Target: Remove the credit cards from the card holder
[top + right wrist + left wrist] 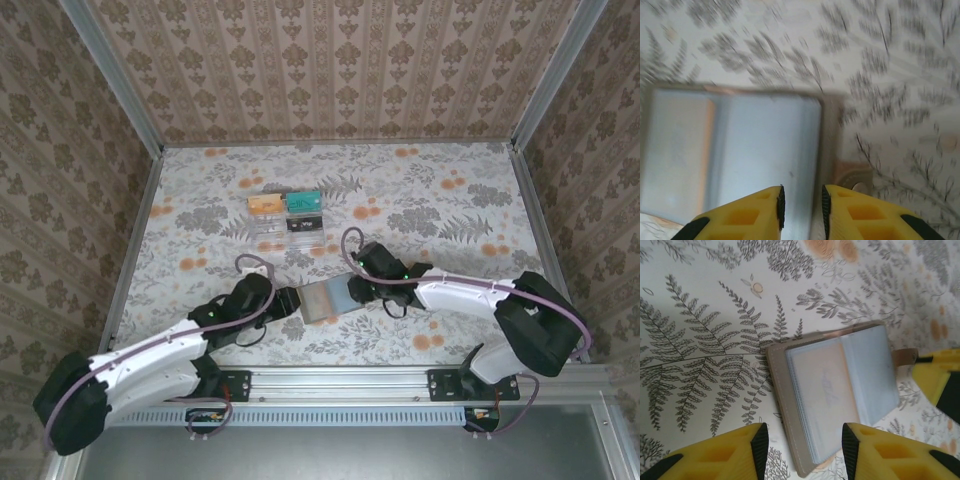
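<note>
Fern-and-blossom cloth in grey and orange is spread over the table (450, 230), which is enclosed on three sides by walls (330, 70) papered in a beige damask pattern and edged by aluminium rails (130, 250). The card holder (325, 298) is laid open near the front middle of the table, between the two arms, and a pale credit card (822, 390) is seen behind its clear sleeve. The left gripper (802, 452) is held low at the holder's left end, its jaws parted around one corner and not clamped on it. The right gripper (801, 210) is set over the opposite edge, its jaws a narrow slit apart; whether anything is pinched cannot be told through the blur. A clear acrylic stand (287, 212) of coloured cards is placed farther back, well apart.
</note>
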Available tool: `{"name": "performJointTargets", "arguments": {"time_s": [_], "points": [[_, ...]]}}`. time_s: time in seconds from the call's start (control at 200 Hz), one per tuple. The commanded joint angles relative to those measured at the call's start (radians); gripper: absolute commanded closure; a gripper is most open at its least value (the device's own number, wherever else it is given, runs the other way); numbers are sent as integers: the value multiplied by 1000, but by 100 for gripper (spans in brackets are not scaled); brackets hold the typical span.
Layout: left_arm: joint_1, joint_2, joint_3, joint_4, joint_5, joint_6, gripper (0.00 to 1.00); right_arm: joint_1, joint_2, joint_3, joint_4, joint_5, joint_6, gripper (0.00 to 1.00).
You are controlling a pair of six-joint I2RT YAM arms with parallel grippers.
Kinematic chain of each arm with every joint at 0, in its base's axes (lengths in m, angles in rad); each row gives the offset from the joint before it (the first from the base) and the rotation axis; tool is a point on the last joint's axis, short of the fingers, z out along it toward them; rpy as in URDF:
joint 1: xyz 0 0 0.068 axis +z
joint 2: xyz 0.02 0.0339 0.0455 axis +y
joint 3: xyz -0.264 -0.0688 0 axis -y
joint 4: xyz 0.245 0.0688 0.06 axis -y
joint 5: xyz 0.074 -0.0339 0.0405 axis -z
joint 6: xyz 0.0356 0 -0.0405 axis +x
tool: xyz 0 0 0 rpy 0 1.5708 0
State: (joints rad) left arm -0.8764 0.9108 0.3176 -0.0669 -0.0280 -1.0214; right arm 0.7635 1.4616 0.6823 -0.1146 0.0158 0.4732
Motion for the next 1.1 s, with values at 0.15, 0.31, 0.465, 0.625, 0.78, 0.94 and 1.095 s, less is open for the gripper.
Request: {"name": "performJointTargets", "arguments": {"time_s": [0.15,0.31,0.465,0.625,0.78,0.94,1.095], "points": [[-7,191,78,158,51,5,58,-3,63,-42,119,-13,96,76],[-4,259,98,177,72,15,57,9,88,-51,115,-8,107,77],[0,273,102,172,76,22,57,37,87,-66,115,-10,157,79],[8,272,97,146,76,20,60,89,56,-81,114,18,212,80],[11,271,87,129,73,22,61,131,30,-87,92,53,244,80],[16,287,84,104,55,19,62,133,35,-91,91,63,250,80],[26,293,68,108,52,8,64,137,47,-90,101,60,255,79]]}}
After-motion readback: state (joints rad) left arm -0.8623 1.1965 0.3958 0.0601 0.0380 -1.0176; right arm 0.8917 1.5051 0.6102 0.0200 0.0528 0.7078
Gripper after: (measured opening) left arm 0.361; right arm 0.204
